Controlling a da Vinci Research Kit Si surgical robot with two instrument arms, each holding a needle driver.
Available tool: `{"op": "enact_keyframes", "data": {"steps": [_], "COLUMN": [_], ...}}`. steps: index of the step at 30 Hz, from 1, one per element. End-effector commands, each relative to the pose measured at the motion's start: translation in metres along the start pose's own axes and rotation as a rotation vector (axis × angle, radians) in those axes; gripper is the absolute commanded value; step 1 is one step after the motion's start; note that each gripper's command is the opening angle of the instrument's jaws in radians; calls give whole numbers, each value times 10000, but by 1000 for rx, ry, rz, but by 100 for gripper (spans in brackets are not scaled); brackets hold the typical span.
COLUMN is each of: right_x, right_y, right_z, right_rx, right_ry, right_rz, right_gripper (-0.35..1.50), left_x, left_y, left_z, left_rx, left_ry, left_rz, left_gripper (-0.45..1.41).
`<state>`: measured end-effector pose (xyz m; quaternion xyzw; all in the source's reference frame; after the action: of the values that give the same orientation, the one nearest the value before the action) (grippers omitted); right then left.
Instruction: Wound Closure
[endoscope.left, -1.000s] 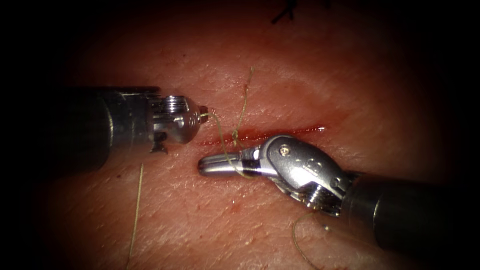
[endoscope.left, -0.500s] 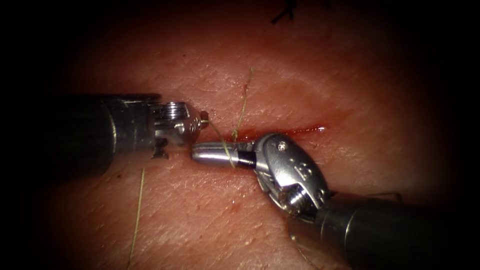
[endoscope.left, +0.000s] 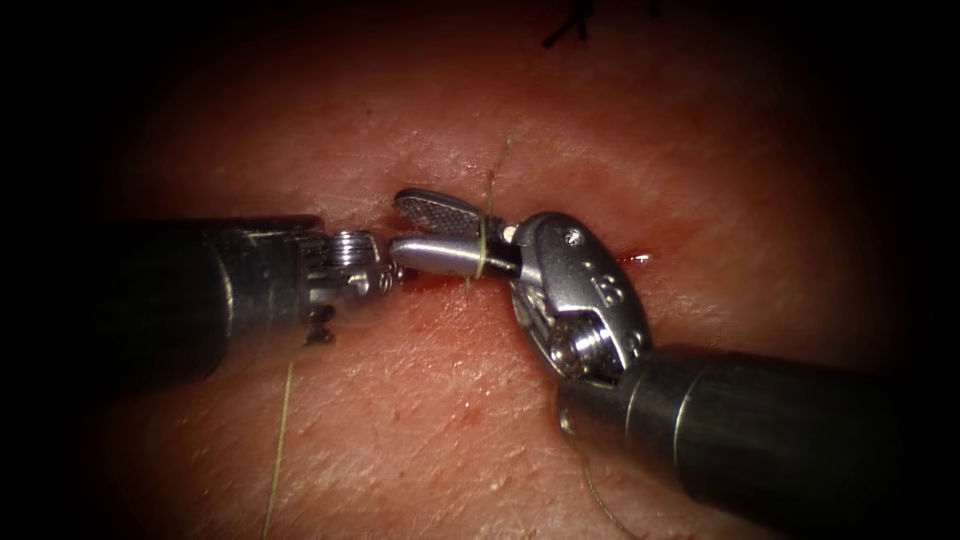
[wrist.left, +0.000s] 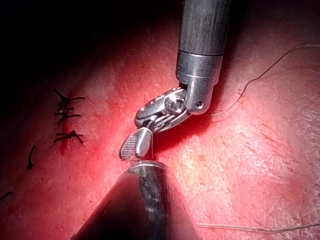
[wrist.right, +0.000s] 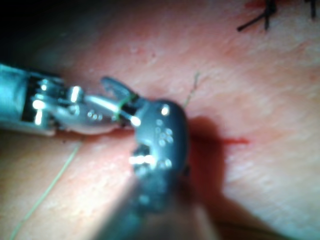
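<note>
The left tool (endoscope.left: 385, 272) comes in from 9 o'clock over the tissue (endoscope.left: 420, 420), its tip at the cut (endoscope.left: 632, 259). The right tool (endoscope.left: 425, 228) comes in from 4 o'clock, its fingers (endoscope.left: 435, 207) parted and pointing toward 9 o'clock, tip to tip with the left tool. A thread (endoscope.left: 483, 250) crosses the right tool's fingers and runs toward 12 o'clock. Another strand (endoscope.left: 279, 440) lies at 7 o'clock. Old stitches (endoscope.left: 570, 25) sit at 12 o'clock.
</note>
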<state>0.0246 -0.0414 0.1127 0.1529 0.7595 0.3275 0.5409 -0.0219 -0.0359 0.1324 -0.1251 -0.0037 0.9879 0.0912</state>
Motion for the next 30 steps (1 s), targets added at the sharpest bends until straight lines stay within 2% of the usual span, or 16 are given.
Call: {"op": "enact_keyframes", "data": {"steps": [1,5,6,10,16,22,30], "right_x": [-3,-4,-5,-12,-23,-31,-51], "right_y": [6,6,5,2,3,10,12], "right_z": [3,4,4,1,-6,-26,-49], "right_rx": [-9,-61,-76,-160,-303,-408,-550], "right_ry": [6,9,9,-17,-100,-101,-108], "right_rz": [-5,-17,-22,-27,-48,12,80], "right_gripper": [39,77,79,66,62,29,25], "left_x": [4,8,9,14,22,24,39], "left_y": [0,4,5,8,5,5,14], "left_z": [6,3,2,-3,-6,-13,-42], "left_rx": [0,-2,-3,-5,-14,-19,-42], "left_ry": [1,1,0,3,6,6,7], "left_rz": [1,5,4,5,7,11,15], "left_gripper": [-45,-45,-45,-45,-45,-45,-45]}}
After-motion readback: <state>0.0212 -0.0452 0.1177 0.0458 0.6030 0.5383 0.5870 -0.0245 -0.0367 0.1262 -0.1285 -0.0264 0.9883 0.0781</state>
